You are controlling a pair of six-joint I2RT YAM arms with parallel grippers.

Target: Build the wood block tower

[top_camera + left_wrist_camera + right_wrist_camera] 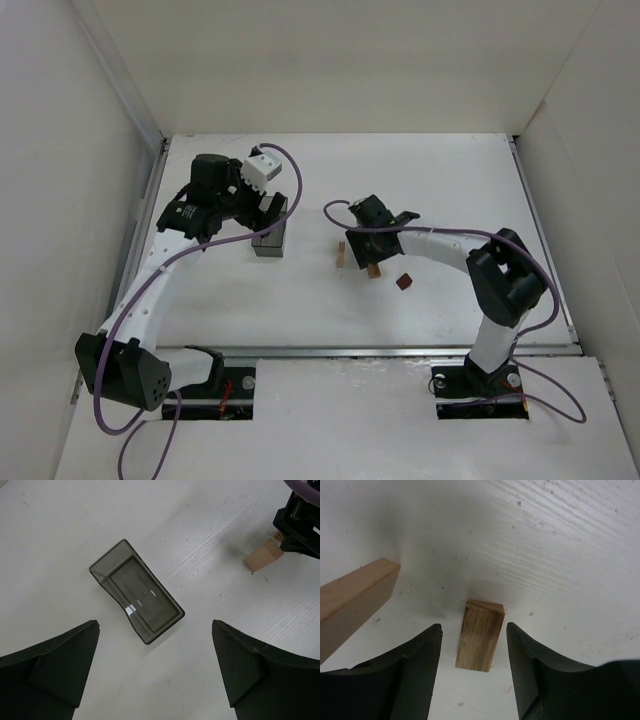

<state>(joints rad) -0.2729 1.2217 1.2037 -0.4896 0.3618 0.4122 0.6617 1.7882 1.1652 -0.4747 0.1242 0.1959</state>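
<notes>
No tower stands; the three small blocks lie apart on the white table. My right gripper [366, 256] [474, 628] is open and low, its fingers on either side of a light tan block [479, 636] [373, 270], with a gap on each side. A second light tan block [340, 257] [355, 604] [263, 556] lies just to its left. The dark reddish-brown block [404, 282] sits to the right of the gripper. My left gripper [265, 212] [155, 665] is open and empty above the table.
A dark translucent rectangular bin [270, 237] [136, 598] lies empty below the left gripper. White walls enclose the table on the left, back and right. A metal rail [400, 350] runs along the near edge.
</notes>
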